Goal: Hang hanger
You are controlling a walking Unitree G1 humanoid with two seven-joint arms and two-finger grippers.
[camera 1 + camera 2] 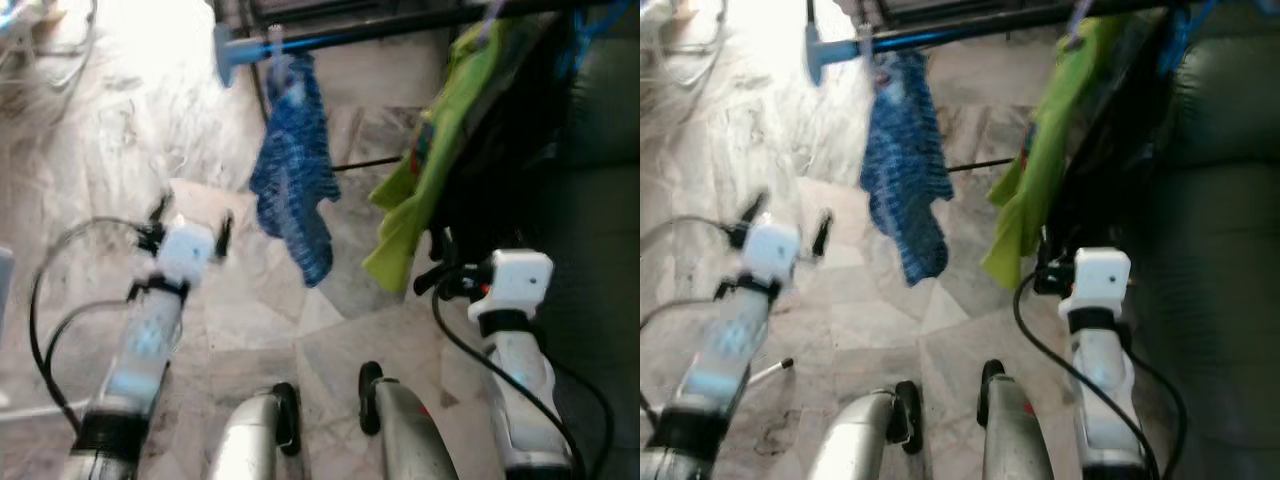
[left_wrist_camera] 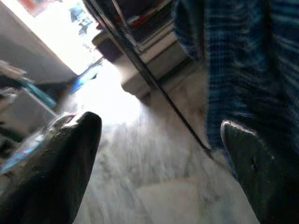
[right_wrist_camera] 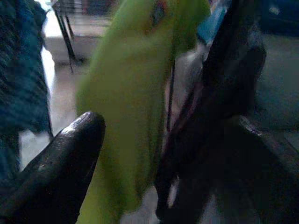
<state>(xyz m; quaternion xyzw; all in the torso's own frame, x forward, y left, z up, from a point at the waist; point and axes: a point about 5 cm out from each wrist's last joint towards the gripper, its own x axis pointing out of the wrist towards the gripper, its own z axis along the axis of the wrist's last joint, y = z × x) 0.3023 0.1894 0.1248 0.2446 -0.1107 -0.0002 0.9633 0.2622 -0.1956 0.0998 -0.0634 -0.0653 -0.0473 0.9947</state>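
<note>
A dark rail (image 1: 380,30) carries a blue garment (image 1: 293,170), a green garment (image 1: 440,150) and dark clothing. Both fingers-apart grippers, left gripper (image 1: 190,222) and right gripper (image 1: 437,275), hold nothing (hangers themselves are indistinct). Hanging looks finished; next, probably withdrawing.

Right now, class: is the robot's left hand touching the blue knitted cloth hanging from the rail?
Apart. In the left eye view, the left hand hangs open over bare floor, with a clear gap to the blue knitted cloth on the rail.
</note>
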